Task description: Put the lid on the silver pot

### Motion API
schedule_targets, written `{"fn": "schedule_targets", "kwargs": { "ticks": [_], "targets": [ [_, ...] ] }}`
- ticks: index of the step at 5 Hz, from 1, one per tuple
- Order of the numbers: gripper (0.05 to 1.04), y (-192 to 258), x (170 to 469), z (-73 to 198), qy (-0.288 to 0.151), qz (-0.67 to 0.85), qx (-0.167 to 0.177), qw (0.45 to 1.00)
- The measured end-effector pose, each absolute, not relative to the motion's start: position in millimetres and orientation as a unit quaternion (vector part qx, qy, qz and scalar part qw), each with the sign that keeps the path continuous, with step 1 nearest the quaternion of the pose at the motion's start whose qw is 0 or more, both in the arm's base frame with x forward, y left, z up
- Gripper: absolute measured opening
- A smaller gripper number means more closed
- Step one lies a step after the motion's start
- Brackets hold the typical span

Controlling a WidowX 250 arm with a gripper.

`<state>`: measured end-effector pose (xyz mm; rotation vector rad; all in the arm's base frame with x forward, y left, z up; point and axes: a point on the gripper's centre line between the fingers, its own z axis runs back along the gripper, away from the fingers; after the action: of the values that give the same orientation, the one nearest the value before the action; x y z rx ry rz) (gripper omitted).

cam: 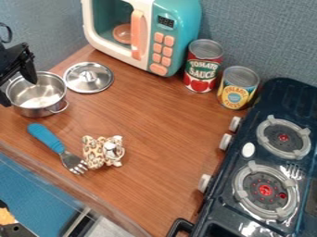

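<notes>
The black arm [9,59] has a thin dark loop [9,31] and a blocky, 2-fingered end effector [19,94].

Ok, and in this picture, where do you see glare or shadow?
Camera view: white glare on the lower end of the stove, bright reflections on the lid and in the pot, shade inside the microwave.

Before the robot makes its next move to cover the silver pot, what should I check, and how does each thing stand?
1. Round shiny metal lid on the brown wood-look counter, its knob up: ok.
2. Silver metal pot upright and uncovered: ok.
3. Black two-finger claw open: ok.
4. Claw over the lid: not ok; it hangs by the pot.
5. Lid the right size for the pot: cannot tell.
</notes>
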<state>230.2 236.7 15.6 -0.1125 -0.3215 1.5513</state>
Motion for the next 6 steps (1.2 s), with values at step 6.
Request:
{"fn": "schedule_targets", "kwargs": {
  "ticks": [6],
  "targets": [
    [1.0,242.9,333.5,41.0,-0.118,0.784,-0.028,0.608]
  ]
}}
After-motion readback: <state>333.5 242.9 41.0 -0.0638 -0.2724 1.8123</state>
